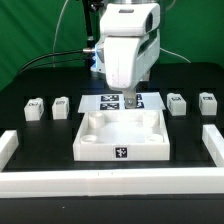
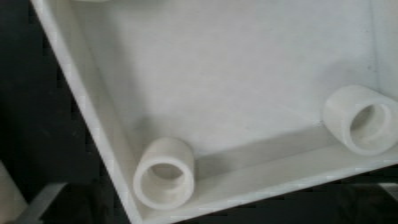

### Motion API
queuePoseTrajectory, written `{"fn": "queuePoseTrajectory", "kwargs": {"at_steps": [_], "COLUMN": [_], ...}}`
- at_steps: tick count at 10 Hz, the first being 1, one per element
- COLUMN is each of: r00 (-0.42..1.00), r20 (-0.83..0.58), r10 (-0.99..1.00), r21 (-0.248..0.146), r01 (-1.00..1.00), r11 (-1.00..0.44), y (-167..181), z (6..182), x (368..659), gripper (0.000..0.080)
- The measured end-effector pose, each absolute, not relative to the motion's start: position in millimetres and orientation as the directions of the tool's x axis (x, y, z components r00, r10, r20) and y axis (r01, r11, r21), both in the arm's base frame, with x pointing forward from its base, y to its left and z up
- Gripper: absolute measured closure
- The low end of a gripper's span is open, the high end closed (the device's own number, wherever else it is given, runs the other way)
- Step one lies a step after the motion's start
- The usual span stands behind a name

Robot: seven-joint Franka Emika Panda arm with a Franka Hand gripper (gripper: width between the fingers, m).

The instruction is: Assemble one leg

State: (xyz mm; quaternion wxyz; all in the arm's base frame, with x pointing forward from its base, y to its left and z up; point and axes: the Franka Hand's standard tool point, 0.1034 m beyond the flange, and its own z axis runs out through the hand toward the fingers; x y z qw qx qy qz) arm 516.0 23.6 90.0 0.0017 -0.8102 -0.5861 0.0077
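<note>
My pincer is open above the tray point(image 1: 122, 150); four legs point(image 1: 61, 105) lie loose on the bench point(image 1: 40, 135), none fitted.

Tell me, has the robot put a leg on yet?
Not yet. Done: nothing. All four legs lie loose, two at the exterior view's left and two at its right. In hand: the arm hangs over the white tray, its camera on two empty corner sockets. Left: pick up a leg and fit it into a socket.
</note>
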Motion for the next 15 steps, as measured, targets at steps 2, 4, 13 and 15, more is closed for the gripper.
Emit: {"fn": "queuePoseTrajectory", "kwargs": {"at_steps": [2,4,13,15], "r00": [0.152,0.036,0.054,0.060], "r20": [0.009,0.012,0.021,0.024], "r10": [0.988,0.999,0.998,0.998], "r21": [-0.024,-0.047,-0.159,-0.176], "r01": [0.988,0.998,0.986,0.983], "r11": [-0.152,-0.036,-0.050,-0.055], "y": [5.1,-13.5,-17.3,-19.0], "z": [80.8,73.1,28.6,19.7], "x": [499.3,472.0,409.0,406.5], "gripper": [0.0150,0.0150,0.0150,0.0150]}}
